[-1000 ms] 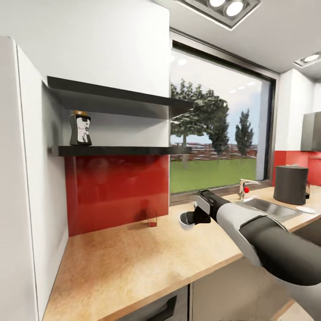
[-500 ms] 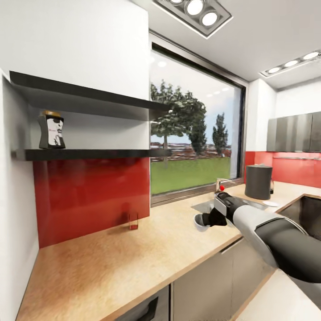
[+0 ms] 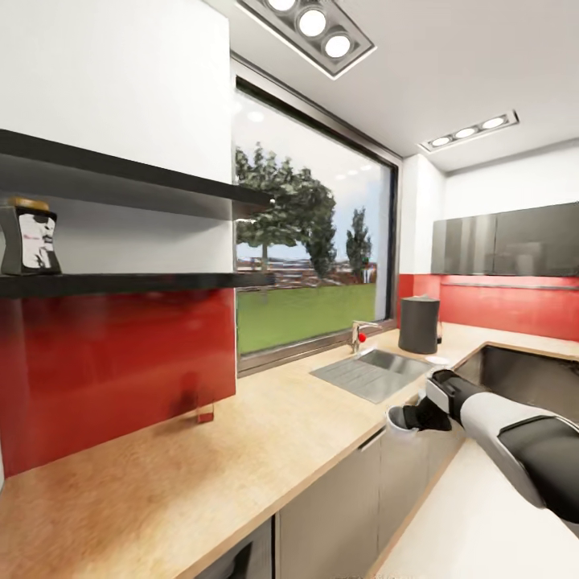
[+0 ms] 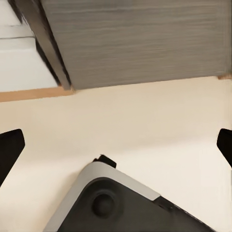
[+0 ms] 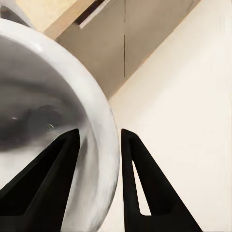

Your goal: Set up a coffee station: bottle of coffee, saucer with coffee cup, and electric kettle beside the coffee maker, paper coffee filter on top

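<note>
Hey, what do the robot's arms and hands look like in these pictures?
In the head view the right arm has a smooth light-grey forearm shell, a dark charcoal upper section and a black wrist ending in the right hand. Its fingers are matte black, tapering wedges. The left hand's fingers are black too, at the left wrist view's edges. No cables or markings are visible.

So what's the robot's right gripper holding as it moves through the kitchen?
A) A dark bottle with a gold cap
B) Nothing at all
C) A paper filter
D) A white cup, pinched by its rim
D: the right gripper has one black finger inside and one outside the wall of the white cup, and from the head camera the cup sits at the end of that arm.
</note>
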Robot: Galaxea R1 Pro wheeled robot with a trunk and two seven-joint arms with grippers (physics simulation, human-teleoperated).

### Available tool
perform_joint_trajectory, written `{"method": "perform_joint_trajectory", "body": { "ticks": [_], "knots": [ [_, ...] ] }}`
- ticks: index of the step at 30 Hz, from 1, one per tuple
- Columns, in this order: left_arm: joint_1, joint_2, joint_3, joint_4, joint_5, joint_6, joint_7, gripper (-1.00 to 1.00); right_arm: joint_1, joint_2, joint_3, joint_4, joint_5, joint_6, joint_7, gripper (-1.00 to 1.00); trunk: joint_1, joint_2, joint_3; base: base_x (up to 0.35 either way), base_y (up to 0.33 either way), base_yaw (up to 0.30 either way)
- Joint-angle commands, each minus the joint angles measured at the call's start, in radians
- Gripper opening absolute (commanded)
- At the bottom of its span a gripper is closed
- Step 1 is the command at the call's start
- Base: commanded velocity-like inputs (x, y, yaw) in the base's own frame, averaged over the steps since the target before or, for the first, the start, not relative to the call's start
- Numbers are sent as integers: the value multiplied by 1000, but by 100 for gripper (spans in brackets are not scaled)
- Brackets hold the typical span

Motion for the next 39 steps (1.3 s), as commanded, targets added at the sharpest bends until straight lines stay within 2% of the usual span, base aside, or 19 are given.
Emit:
{"method": "perform_joint_trajectory", "body": {
  "ticks": [1,2,8,10,11,13,16,20,22,23,27,31,35,37,39],
  "knots": [
    [1,0,2,0,4,-2,-4,100,13,-12,2,1,2,-6,9,-100,-4,7,3,0,0,-299],
    [1,0,2,0,4,-2,-4,100,21,-21,2,1,7,-9,9,-100,-8,14,7,0,0,-299],
    [1,-1,2,-1,4,-2,-4,100,69,-107,3,1,39,-43,25,-100,-31,56,25,0,0,-299],
    [1,-1,2,-1,3,-2,-4,100,102,-149,3,2,44,-69,39,-100,-38,70,32,0,0,-299],
    [1,-1,2,-1,2,-2,-4,100,113,-154,3,2,45,-79,41,-100,-42,77,35,0,0,-299],
    [1,-1,2,-1,2,-3,-4,100,173,-164,3,2,50,-126,45,-100,-50,91,41,0,0,-299],
    [1,-1,3,-1,2,-5,-4,100,244,-164,3,2,65,-168,46,-100,-61,112,50,0,0,-299],
    [1,0,3,-1,8,-12,-4,100,385,-153,3,2,84,-253,46,-100,-65,119,54,0,0,-280],
    [1,1,3,-1,10,-14,-4,100,462,-142,4,2,87,-296,47,-100,-65,119,54,0,0,-248],
    [1,1,3,-1,11,-14,-3,100,482,-138,3,2,88,-307,47,-100,-65,119,54,0,0,-237],
    [1,0,3,-1,12,-14,-3,100,635,-103,4,2,106,-391,47,-100,-65,119,54,0,0,-211],
    [1,1,3,-1,12,-15,-2,100,717,-89,3,3,120,-444,47,-100,-65,119,54,0,0,-185],
    [1,0,4,-1,14,-15,-2,100,791,-88,3,3,124,-513,57,-100,-65,119,54,0,0,-160],
    [1,-1,5,-1,14,-16,-2,100,844,-89,3,3,126,-570,84,-100,-65,119,54,0,0,-108],
    [1,-7,7,-2,10,-16,-2,100,914,-92,3,3,144,-634,129,-100,-65,119,54,0,0,-28]
  ]
}}
